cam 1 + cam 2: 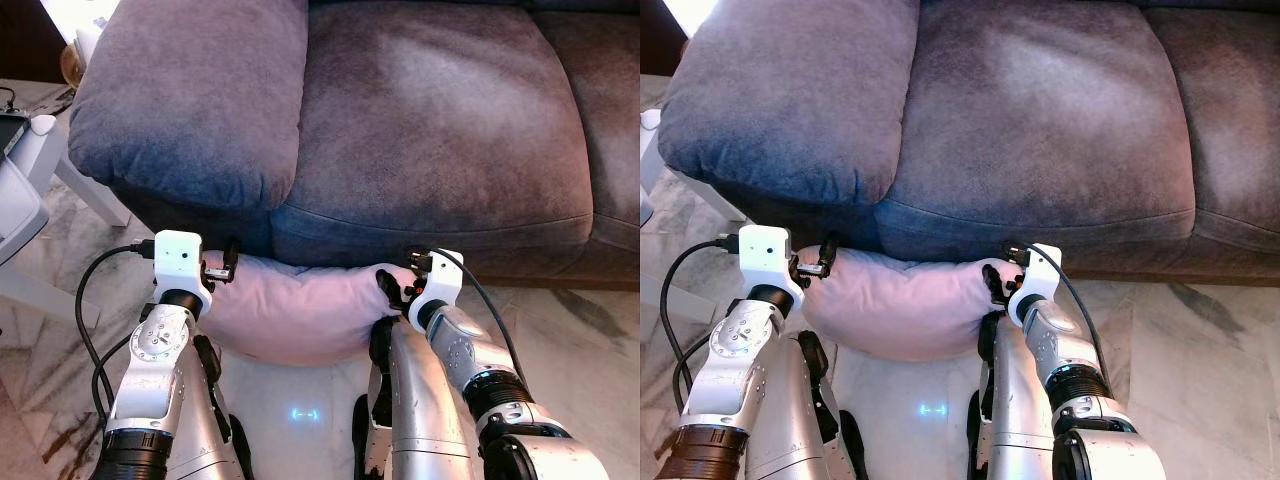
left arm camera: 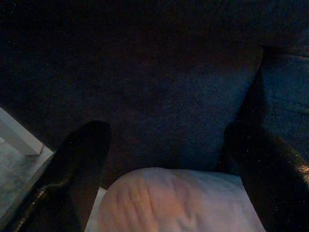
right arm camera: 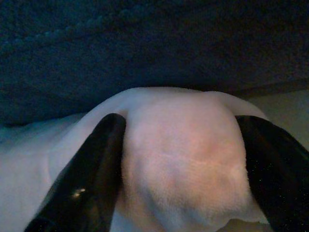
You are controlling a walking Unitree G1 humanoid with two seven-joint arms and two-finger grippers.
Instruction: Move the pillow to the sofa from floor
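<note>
At the left edge I see a white table leg (image 1: 88,190) slanting down onto the pale marble floor (image 1: 580,330). A grey-white device (image 1: 18,175) sits just beside it, and a small blue light glints (image 1: 305,414) on the tiles.

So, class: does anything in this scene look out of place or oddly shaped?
The soft pale pink pillow sags in the middle, bunched at both ends between the left tool and right tool, below the grey-blue suede sofa seat rather than on it.
</note>
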